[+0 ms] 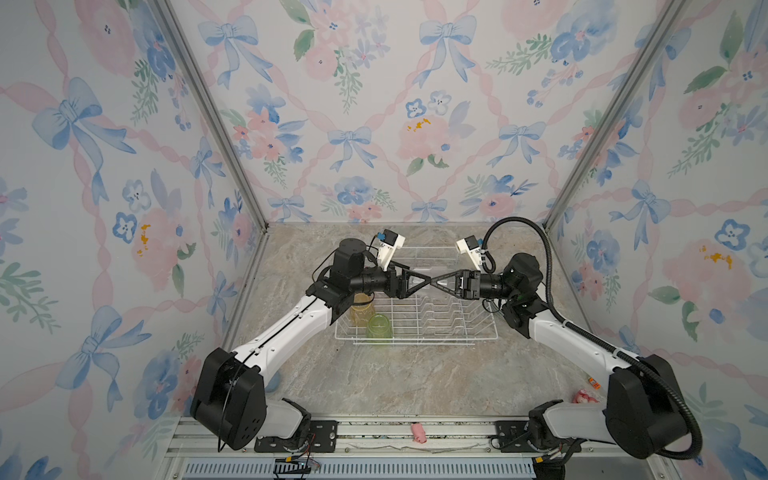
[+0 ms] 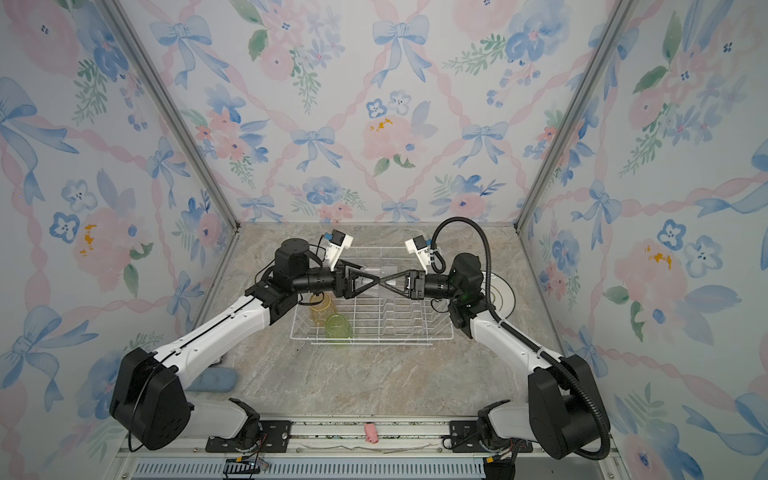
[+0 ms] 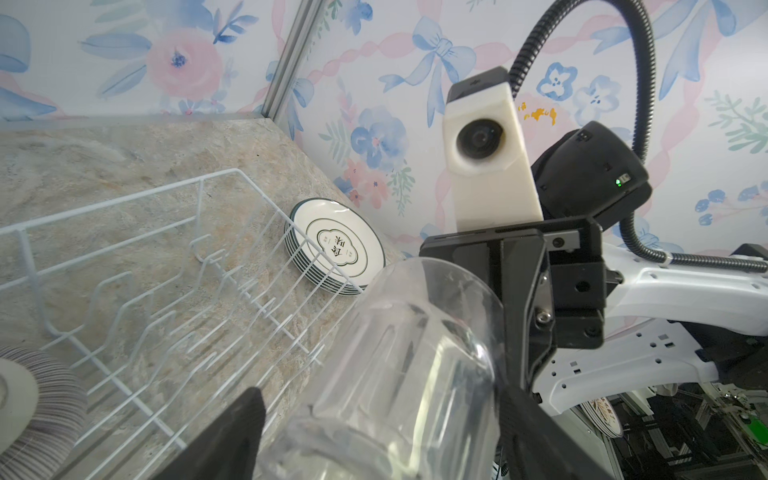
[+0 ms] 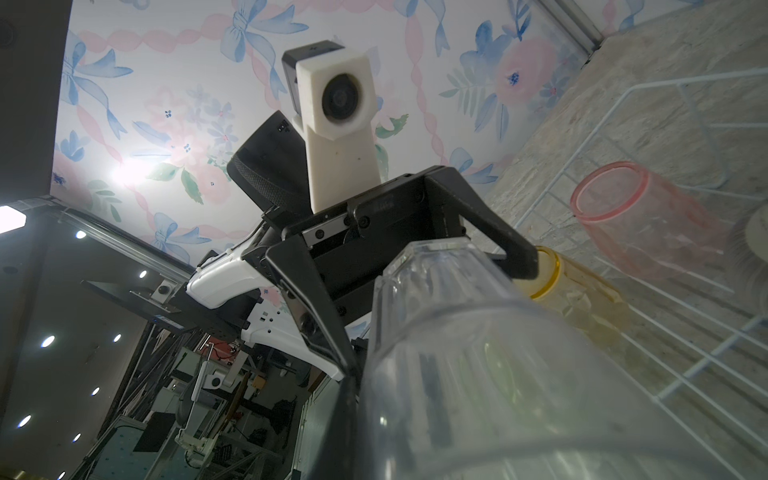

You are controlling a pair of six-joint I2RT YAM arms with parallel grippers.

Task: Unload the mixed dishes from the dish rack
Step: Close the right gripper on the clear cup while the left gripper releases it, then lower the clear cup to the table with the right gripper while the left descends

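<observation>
2 end effectors meet above the dish rack (image 1: 436, 337): right end effector (image 1: 439, 284) pinched tight on the clear tumbler (image 3: 399, 365), faceted, held level, left end effector (image 1: 424, 283) spread around its base. Right wrist view catches a pink tumbler (image 4: 648, 224) standing in the rack, unseen from the top; left wrist view shows plates (image 3: 336, 249) stacked on the desk (image 3: 104, 158), right of the rack

soft, even light in both top views, shadows faint, wallpaper (image 1: 104, 166) stretched toward the frame edges. right wrist view: white glare spot (image 4: 129, 172); clear tumbler (image 4: 478, 374) blurred near lens.
</observation>
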